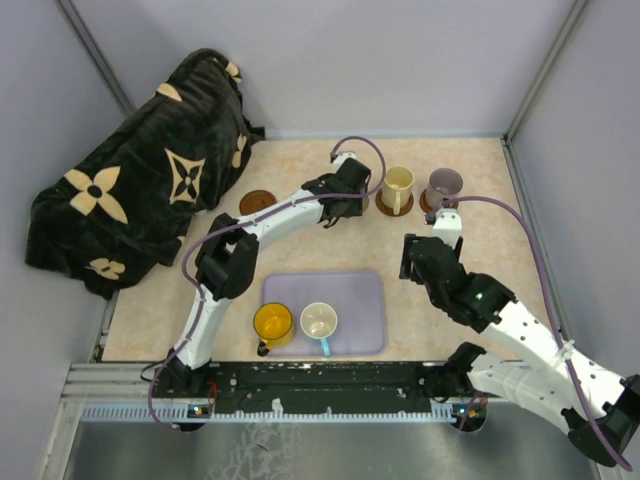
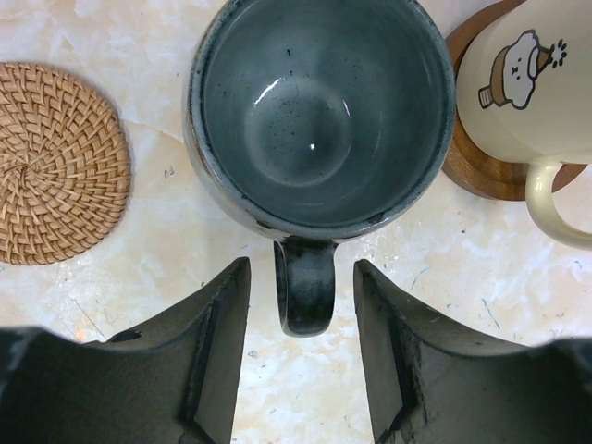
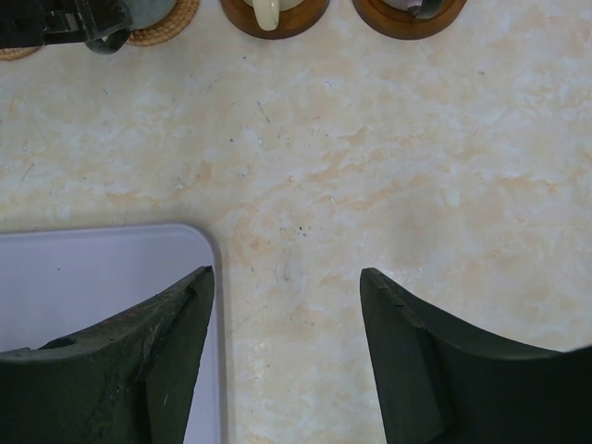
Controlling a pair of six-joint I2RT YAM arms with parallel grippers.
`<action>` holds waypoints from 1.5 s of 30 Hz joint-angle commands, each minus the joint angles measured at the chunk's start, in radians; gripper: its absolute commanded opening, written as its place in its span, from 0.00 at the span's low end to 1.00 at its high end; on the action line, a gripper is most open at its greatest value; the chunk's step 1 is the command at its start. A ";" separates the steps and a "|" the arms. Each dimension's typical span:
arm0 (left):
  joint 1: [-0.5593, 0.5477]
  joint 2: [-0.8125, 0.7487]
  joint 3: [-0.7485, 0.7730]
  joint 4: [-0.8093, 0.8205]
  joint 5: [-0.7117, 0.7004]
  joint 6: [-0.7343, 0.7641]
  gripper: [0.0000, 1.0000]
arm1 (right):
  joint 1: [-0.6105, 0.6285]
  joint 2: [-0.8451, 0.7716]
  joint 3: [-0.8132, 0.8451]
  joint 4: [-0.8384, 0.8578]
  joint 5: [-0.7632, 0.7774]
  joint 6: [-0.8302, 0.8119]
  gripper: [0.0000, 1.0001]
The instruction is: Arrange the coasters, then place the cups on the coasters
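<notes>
In the left wrist view a grey-green cup (image 2: 319, 111) stands upright on a woven coaster, its handle (image 2: 305, 291) pointing at my left gripper (image 2: 302, 268). That gripper is open, a finger on each side of the handle with a gap both ways. Another woven coaster (image 2: 51, 162) lies empty to the cup's left. A pale yellow cup (image 1: 398, 183) and a mauve cup (image 1: 444, 184) each stand on a wooden coaster (image 2: 481, 166) at the back. My right gripper (image 3: 285, 274) hangs open over bare table, holding nothing.
A lavender tray (image 1: 360, 300) near the front holds a yellow-orange cup (image 1: 272, 322) and a cream cup (image 1: 319, 321) with a blue handle. Another brown coaster (image 1: 257, 202) lies empty at the back left. A black patterned cloth bundle (image 1: 140, 180) fills the back-left corner.
</notes>
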 commanded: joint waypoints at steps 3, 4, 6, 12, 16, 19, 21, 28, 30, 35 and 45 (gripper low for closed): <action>-0.002 -0.094 -0.012 0.009 -0.028 0.006 0.57 | 0.005 -0.019 0.011 0.030 0.013 -0.003 0.65; -0.002 -0.115 -0.020 0.012 -0.034 0.010 0.58 | 0.004 -0.019 0.011 0.031 0.014 -0.003 0.65; -0.002 -0.155 -0.047 0.028 -0.042 0.015 0.59 | 0.005 -0.019 0.010 0.032 0.015 -0.004 0.66; -0.003 -0.296 -0.165 0.075 -0.056 0.044 0.62 | 0.005 -0.018 0.009 0.033 -0.002 -0.004 0.66; -0.008 -0.411 -0.283 0.081 -0.044 0.065 0.62 | 0.004 -0.013 0.011 0.039 -0.045 -0.005 0.71; -0.021 -0.515 -0.395 0.073 -0.049 0.075 0.69 | 0.005 -0.007 0.009 0.047 -0.098 -0.006 0.72; -0.038 -0.594 -0.478 0.064 -0.070 0.076 0.71 | 0.005 -0.007 0.007 0.050 -0.133 -0.002 0.72; -0.128 -0.898 -0.724 -0.067 -0.143 -0.017 0.71 | 0.036 -0.036 -0.005 0.046 -0.253 0.034 0.70; -0.162 -0.974 -0.778 -0.124 -0.163 -0.068 0.71 | 0.077 -0.035 -0.002 0.042 -0.258 0.046 0.70; -0.283 -1.110 -0.851 -0.296 -0.199 -0.230 0.71 | 0.247 0.018 0.025 0.025 -0.208 0.104 0.70; -0.590 -1.138 -0.907 -0.607 -0.192 -0.627 0.73 | 0.535 0.173 0.074 0.023 -0.098 0.262 0.71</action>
